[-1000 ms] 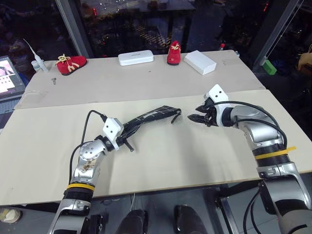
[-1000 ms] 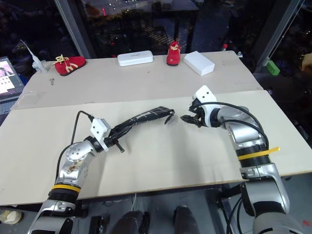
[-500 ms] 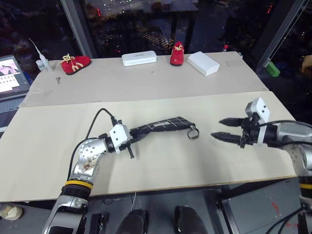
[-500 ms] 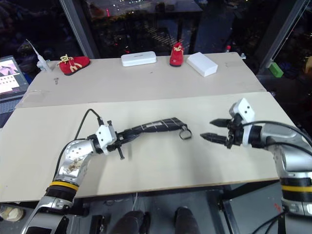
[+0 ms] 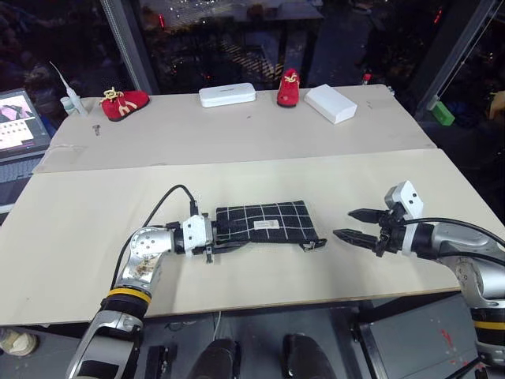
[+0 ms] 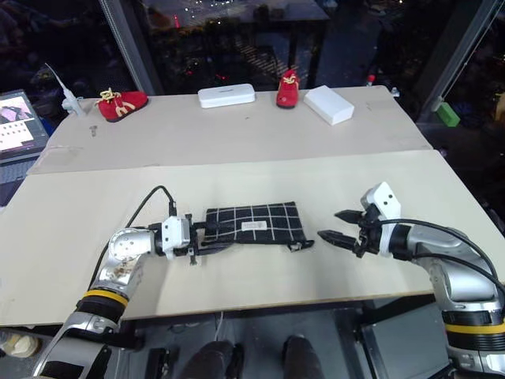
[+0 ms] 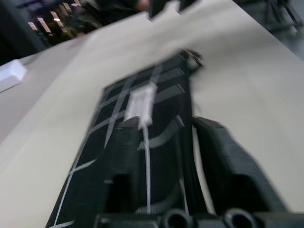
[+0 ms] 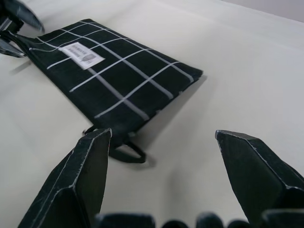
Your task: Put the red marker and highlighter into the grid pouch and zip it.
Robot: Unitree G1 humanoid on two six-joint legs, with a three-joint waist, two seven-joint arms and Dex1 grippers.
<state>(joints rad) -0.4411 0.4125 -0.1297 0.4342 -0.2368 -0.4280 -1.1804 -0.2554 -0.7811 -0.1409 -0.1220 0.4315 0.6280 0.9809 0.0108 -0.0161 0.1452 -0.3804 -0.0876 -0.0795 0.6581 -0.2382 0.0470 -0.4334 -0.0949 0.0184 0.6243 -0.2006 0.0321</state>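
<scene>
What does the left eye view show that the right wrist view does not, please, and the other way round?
Left eye view: both arms, red shoes, a white case and a white box at the table's far side. Right wrist view: a close look at the zipper pull loop beyond the right gripper, whose jaws are open. Both: the grid pouch lying flat, its white label, and the left gripper at its other end.
</scene>
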